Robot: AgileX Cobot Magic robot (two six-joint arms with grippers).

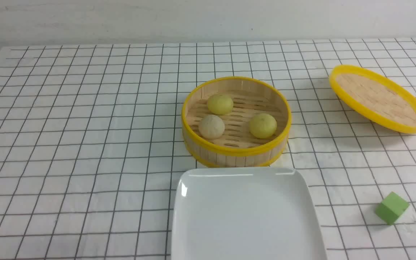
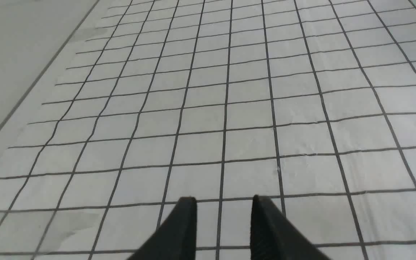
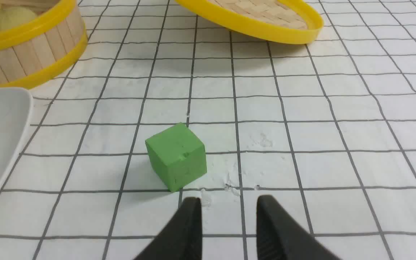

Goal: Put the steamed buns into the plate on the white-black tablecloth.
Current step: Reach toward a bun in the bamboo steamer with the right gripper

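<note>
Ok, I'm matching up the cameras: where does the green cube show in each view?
Front view: green cube at lower right, right of the plate.
Left wrist view: not in it; only tablecloth.
Right wrist view: near centre, just ahead of the right claw.
Shared landmark: yellow-rimmed lid, beyond the cube in both.

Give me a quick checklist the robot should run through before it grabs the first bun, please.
1. Basket uncovered: ok; the lid lies on the tablecloth, apart from the steamer basket.
2. Targets reachable: ok; three steamed buns sit in it.
3. Landing spot free: ok; the visible part of the plate holds nothing.
4. Hands ready: ok; left gripper and right gripper are open and hold nothing.
5. Path clear: cannot tell; the green cube lies just ahead of the right gripper.
</note>
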